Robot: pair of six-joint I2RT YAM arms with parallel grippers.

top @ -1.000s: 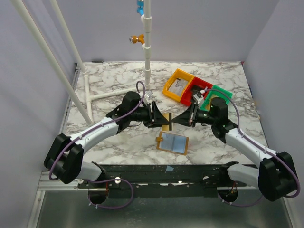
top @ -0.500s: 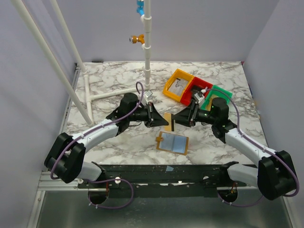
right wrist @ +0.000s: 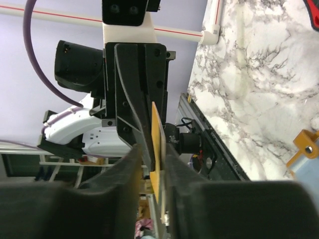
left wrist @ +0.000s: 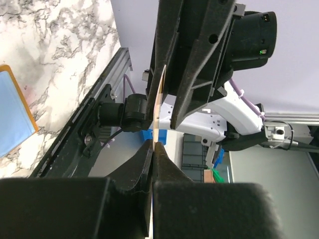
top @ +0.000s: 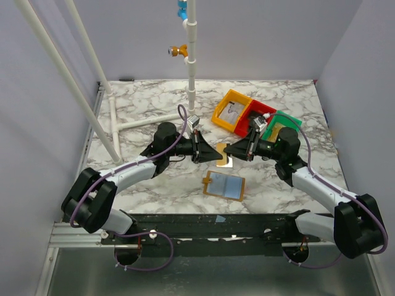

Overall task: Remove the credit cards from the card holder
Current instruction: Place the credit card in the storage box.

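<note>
Marble table point(top: 148, 105), card point(top: 223, 159) edge-on between jaws

Your left gripper point(top: 212, 153) and right gripper point(top: 228, 151) meet tip to tip over mid-table, with a card point(top: 224, 159) bridging them, so nothing passes between. Just on the near side lies the opened card holder point(top: 224, 185), with bare marble on both sides of it. Behind your right arm, the orange bin point(top: 222, 103), red bin point(top: 262, 110) and green bin point(top: 290, 120) crowd the far right. A white pole point(top: 192, 61) stands far centre, and slanted pipes point(top: 68, 80) fence the left.

left gripper point(left wrist: 152, 145) — pinching card point(left wrist: 159, 102) edge-on | right gripper point(left wrist: 168, 59) straddling card — contact unclear
</note>
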